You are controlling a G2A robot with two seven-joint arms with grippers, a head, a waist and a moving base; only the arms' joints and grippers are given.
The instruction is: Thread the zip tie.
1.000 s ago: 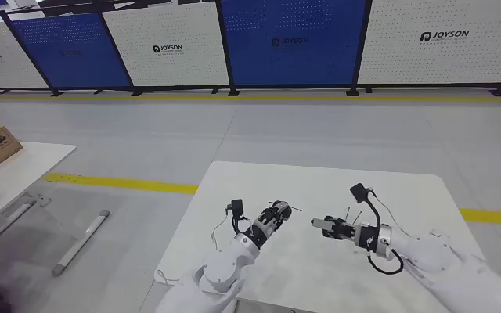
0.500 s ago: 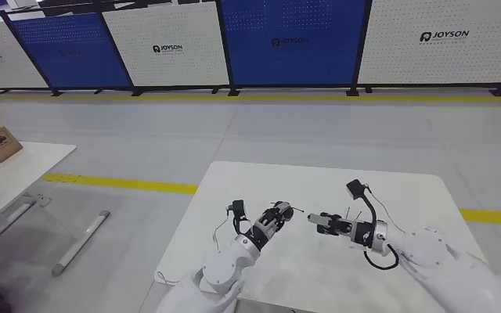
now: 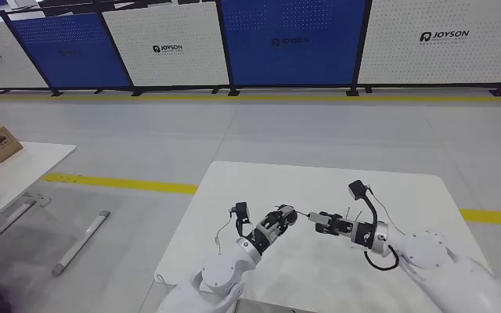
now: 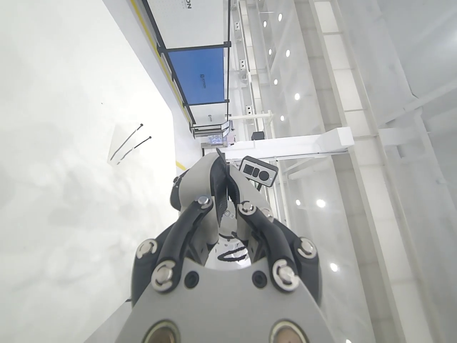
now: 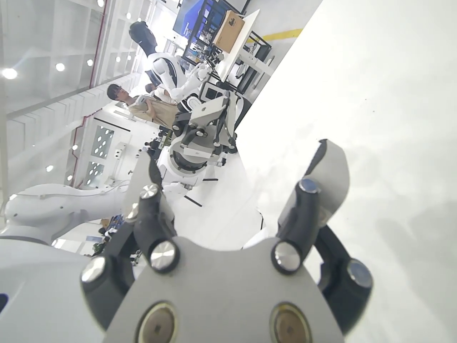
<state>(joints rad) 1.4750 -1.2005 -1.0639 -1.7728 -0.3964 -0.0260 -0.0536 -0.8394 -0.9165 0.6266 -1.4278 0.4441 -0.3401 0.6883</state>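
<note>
Looking down, we find two zip ties [image 4: 126, 141] lying side by side on the white surface [image 3: 258, 180]. Near them our right hand [image 3: 311, 217] hangs spread open, and just past it, farther from the ties, our left hand [image 3: 288, 211] is pinched closed.

zip ties [image 4: 125, 142]: two, black, thin | straight, unlooped | side by side on table [image 4: 53, 73]

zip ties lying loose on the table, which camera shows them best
The left wrist view: the two loose zip ties lie side by side on the white table, whole and unblocked, heads visible. The top view gives them as two tiny dark ticks near the right arm. The right wrist view faces another stretch of table.
</note>
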